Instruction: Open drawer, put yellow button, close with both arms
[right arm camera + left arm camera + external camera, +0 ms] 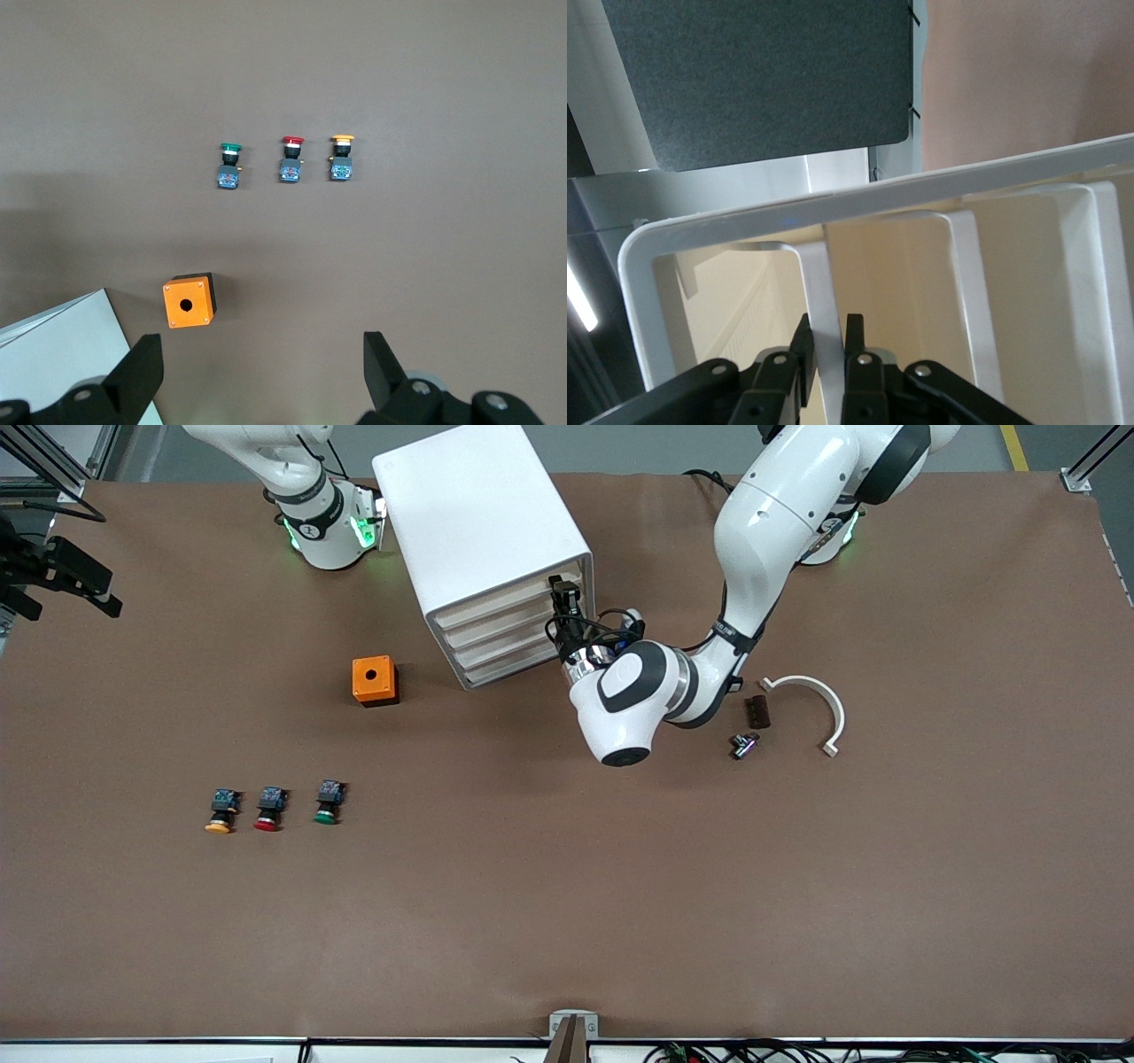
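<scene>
Right now the opening step is in hand: the left gripper (561,591) sits at the front of the white cabinet (483,522), at the top drawer (509,600), and the left wrist view shows its fingers (803,347) pinched onto a thin white upright rib of the drawer's front, which seems to serve as its handle. The drawer itself looks flush with the three below it, so no pull appears to have begun.

The yellow button (221,811) lies well away from the cabinet, in a short row toward the right arm's end of the table and nearer the front camera edge; it is the end one of the row, with the red button (269,809) beside it and the green button (328,802) next along. An orange box (374,680) with a round hole stands between that row and the cabinet.

The right gripper (261,370) hangs high over the table with its jaws spread wide and nothing between them, waiting.

Next, the left arm should probably draw straight out along the drawer's line of travel, keeping its pinch square so the rib does not slip and the light cabinet is not dragged along. Only once the drawer stands open would the right arm have reason to go down for the yellow button.
</scene>
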Available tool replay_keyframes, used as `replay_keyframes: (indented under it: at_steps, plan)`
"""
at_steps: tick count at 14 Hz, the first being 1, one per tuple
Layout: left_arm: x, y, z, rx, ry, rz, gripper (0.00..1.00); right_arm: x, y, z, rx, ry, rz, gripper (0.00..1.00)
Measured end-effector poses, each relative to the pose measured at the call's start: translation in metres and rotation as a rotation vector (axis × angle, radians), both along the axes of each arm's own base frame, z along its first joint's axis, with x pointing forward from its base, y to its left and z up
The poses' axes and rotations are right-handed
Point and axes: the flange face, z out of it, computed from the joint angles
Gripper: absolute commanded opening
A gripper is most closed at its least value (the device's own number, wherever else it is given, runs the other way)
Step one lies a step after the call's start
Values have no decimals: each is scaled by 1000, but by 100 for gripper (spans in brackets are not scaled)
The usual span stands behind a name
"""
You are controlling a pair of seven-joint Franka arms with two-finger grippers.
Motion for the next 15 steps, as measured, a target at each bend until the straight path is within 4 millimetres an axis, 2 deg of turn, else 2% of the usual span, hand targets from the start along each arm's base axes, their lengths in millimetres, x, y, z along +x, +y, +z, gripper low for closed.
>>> replay_keyframes:
  at_steps: [3,7,15]
  plan:
    - [17,14,0,-4,5,39,14,1,-4,-5,1,21,-6,100]
    - [49,45,1,-7,5,112,14,10,-7,-21,3,57,-11,100]
    - [95,93,4,-13,-13,220,17,64,-31,-93,6,158,-46,100]
